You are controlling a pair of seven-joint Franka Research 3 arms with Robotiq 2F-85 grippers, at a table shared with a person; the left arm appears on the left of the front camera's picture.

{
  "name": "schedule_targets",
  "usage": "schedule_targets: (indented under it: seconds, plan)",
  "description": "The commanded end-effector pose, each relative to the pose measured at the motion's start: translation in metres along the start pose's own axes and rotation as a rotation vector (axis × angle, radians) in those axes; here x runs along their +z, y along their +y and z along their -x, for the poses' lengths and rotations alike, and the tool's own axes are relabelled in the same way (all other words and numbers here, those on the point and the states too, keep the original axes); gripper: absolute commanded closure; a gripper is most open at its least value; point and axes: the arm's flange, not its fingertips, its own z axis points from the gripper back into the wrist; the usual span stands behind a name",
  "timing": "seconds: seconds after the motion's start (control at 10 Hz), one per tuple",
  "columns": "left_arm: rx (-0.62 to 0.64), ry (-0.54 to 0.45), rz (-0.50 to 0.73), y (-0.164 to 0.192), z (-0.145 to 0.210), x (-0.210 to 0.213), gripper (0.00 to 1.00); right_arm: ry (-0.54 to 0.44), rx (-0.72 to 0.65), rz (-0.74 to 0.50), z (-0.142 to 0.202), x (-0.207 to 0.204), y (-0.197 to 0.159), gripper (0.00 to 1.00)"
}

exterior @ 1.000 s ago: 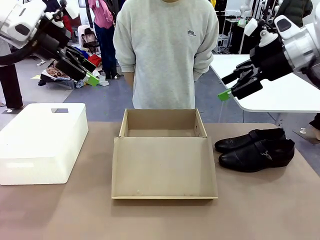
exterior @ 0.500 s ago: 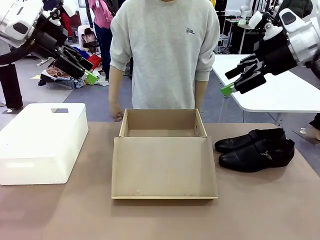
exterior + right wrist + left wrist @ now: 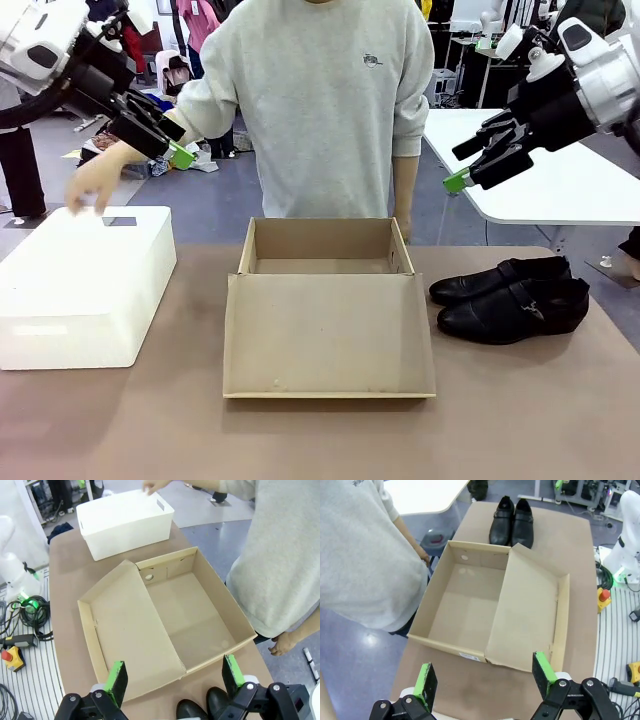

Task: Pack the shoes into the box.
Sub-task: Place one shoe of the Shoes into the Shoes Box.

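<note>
In the front view the person's hand [image 3: 95, 180] above the white box [image 3: 85, 285] was blurred, but its fingers could still be told apart. The white box ran off the picture's left edge. The other hand [image 3: 403, 215] was partly hidden behind the cardboard box's [image 3: 325, 240] far right corner. Near the table's [image 3: 520, 420] right edge, the far shoe [image 3: 500, 277] lay partly behind the near shoe [image 3: 512, 310]. In the right wrist view the bottom edge cut off both shoes [image 3: 192, 711].
</note>
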Motion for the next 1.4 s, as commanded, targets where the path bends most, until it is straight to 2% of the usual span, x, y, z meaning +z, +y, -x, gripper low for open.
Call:
schedule_targets:
  seconds: [0.0, 0.3, 0.6, 0.8, 1.1, 1.3]
  plan:
    - [0.004, -0.017, 0.013, 0.001, 0.0, 0.001, 0.0, -0.002, 0.001, 0.0, 0.0, 0.0, 0.0, 0.0]
    - [0.004, -0.017, 0.013, 0.001, 0.0, 0.001, 0.0, 0.167, 0.135, -0.023, -0.004, 0.007, -0.037, 0.0]
    - [0.004, -0.017, 0.013, 0.001, 0.0, 0.001, 0.0, 0.347, 0.23, -0.042, 0.007, 0.017, -0.078, 0.0]
    - [0.004, -0.017, 0.013, 0.001, 0.0, 0.001, 0.0, 0.487, 0.26, -0.015, 0.02, 0.023, -0.107, 0.0]
    - [0.004, -0.017, 0.013, 0.001, 0.0, 0.001, 0.0, 0.629, 0.289, -0.015, 0.046, 0.024, -0.151, 0.0]
    - [0.004, -0.017, 0.013, 0.001, 0.0, 0.001, 0.0, 0.708, 0.259, -0.012, 0.064, 0.02, -0.177, 0.0]
